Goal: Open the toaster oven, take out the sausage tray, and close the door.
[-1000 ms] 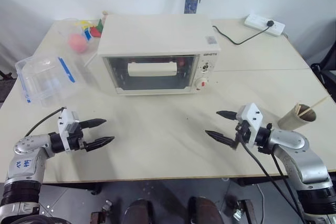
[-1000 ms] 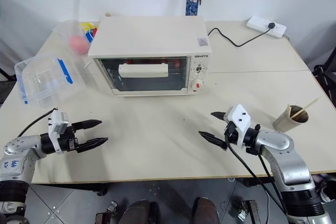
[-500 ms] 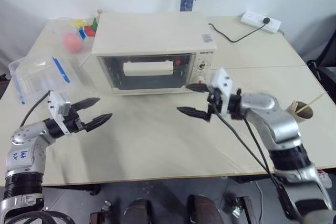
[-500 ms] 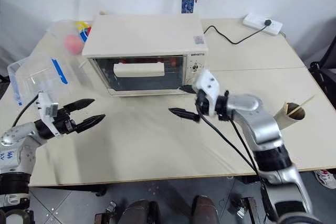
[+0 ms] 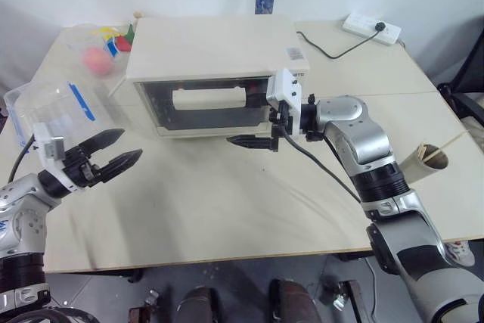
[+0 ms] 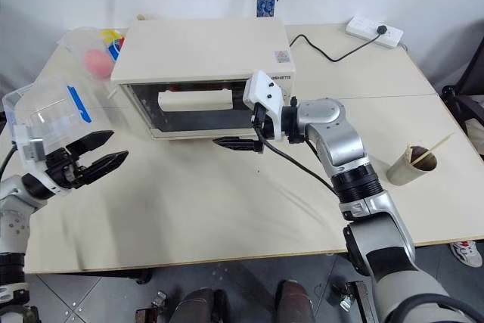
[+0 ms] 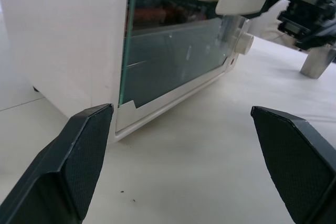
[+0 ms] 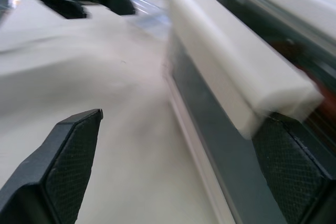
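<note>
Item: right hand (image 5: 257, 122), spread, beside the door (image 5: 204, 107) handle (image 5: 209, 98), door shut. Risk: fingers may slip past the bar, apparently untouched, nudging the toaster oven (image 5: 212, 54) along the worktop (image 5: 227, 202).

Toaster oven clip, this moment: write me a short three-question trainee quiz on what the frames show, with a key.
1. True or false: the door of the toaster oven is shut.
2. Which gripper is nearest the door's white bar handle? A) left gripper B) right gripper
3. Fill in: beside the oven, on the robot's left, stands a clear plastic box with ____ clips.

Key
1. True; the glass panel stands upright against the oven front.
2. B; the right gripper is open at the handle's right end, not yet gripping it, while the left gripper is open, well short of the oven.
3. Blue; see the clear plastic box.
</note>
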{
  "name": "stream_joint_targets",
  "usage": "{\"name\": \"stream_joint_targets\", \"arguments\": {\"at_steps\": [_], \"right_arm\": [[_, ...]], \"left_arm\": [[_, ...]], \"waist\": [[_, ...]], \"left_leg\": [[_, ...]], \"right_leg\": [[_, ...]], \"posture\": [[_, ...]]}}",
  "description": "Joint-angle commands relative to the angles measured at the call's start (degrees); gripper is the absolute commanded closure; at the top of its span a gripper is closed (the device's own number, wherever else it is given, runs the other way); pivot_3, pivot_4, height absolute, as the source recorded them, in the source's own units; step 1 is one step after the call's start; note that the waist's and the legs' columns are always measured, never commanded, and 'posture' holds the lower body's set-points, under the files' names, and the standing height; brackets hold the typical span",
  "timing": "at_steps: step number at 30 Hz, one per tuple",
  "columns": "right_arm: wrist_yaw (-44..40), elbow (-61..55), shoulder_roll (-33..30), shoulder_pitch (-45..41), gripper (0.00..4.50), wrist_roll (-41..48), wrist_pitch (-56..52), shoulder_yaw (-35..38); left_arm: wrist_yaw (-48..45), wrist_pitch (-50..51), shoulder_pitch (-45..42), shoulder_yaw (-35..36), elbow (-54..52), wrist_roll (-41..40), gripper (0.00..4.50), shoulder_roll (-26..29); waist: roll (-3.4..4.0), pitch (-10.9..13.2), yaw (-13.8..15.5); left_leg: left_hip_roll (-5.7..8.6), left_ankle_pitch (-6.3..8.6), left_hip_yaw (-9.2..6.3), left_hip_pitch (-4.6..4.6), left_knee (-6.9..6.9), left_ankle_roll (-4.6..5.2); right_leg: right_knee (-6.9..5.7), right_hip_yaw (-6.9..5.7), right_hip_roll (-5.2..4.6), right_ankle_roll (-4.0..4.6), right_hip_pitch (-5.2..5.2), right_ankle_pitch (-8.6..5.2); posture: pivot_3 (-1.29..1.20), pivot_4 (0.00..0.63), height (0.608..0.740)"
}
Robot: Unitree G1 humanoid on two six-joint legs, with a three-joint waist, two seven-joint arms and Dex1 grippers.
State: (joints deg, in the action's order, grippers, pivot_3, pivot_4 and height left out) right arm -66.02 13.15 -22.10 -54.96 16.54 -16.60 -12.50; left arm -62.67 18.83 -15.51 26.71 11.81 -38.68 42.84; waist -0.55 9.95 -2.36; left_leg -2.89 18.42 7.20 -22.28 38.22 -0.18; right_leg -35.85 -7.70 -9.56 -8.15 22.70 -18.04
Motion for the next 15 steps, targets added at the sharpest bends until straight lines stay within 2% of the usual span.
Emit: {"name": "stream_joint_targets", "arguments": {"at_steps": [1,7,9,12,14,15], "right_arm": [[-3.53,-8.44,-1.37,1.25,0.00,2.77,-1.66,-0.10],[-5.45,-14.04,-3.51,6.04,0.00,1.80,-2.73,-1.87],[-4.90,-14.26,-3.62,7.19,0.00,0.96,-2.48,-2.37],[-3.87,-14.67,-3.47,8.73,0.00,0.06,-1.82,-2.78],[-3.25,-15.21,-3.22,9.35,0.00,0.01,-1.99,-2.78],[-2.98,-15.48,-3.10,9.60,0.00,0.04,-2.08,-2.76]], "left_arm": [[-0.65,1.83,-1.08,2.67,-0.67,-2.02,0.04,2.81],[-1.11,3.60,-6.58,2.61,4.71,-1.09,0.04,6.50],[-5.76,4.52,-8.68,3.26,7.88,-2.97,0.04,7.76],[-6.06,2.32,-13.47,3.60,14.24,-1.32,0.59,9.39],[-8.52,1.86,-14.84,2.59,15.66,-0.78,1.32,10.45],[-9.78,1.70,-15.31,1.97,16.09,-0.56,1.51,10.83]], "waist": [[-0.02,0.02,-0.06],[-0.10,0.07,-0.17],[-0.10,0.07,-0.31],[-0.14,0.08,-0.53],[-0.16,0.08,-0.71],[-0.16,0.09,-0.76]], "left_leg": [[0.00,0.00,0.00,-0.01,-0.01,0.00],[0.01,0.01,0.03,-0.03,-0.03,-0.01],[0.02,0.01,0.04,-0.03,-0.03,-0.02],[0.02,0.01,0.05,-0.03,-0.04,-0.02],[0.02,0.00,0.05,-0.03,-0.03,-0.04],[0.02,0.00,0.05,-0.03,-0.03,-0.04]], "right_leg": [[0.00,0.01,0.00,0.00,0.00,0.00],[0.01,0.00,0.00,0.00,0.05,0.00],[0.01,0.01,0.00,0.00,0.05,0.00],[0.00,-0.01,0.00,0.00,0.07,0.00],[-0.01,-0.02,0.01,0.00,0.07,0.00],[-0.01,-0.02,0.01,0.00,0.07,0.00]], "posture": [[0.00,0.150,0.740],[0.00,0.150,0.740],[0.00,0.150,0.740],[0.00,0.150,0.740],[0.00,0.150,0.740],[0.00,0.150,0.740]]}}
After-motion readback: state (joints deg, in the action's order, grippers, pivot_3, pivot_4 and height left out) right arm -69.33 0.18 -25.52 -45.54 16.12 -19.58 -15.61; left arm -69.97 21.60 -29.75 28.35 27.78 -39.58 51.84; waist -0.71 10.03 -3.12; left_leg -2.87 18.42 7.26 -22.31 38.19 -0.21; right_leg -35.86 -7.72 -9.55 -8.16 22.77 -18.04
